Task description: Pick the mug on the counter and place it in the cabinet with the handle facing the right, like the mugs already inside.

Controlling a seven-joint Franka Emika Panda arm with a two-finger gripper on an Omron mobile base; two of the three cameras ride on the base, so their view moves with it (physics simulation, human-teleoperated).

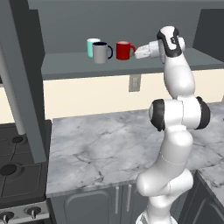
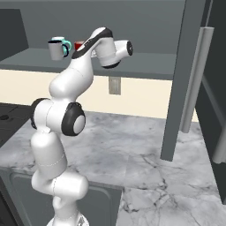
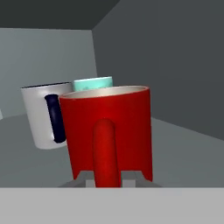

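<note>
Hand view: the pincer (image 3: 107, 178) is pinching the mug (image 3: 107, 131) by its handle (image 3: 105, 153), which is pointing straight back at it.

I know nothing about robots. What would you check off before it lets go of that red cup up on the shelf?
1. Red mug over the cabinet shelf: ok.
2. Mug upright: ok.
3. Its handle points right, like the grey mug's: ok.
4. Apart from the grey mug: ok, a gap shows.
5. Base resting on the shelf: cannot tell.
6. Gripper grip on the mug: ok, the fingertips are pinching the handle.
</note>
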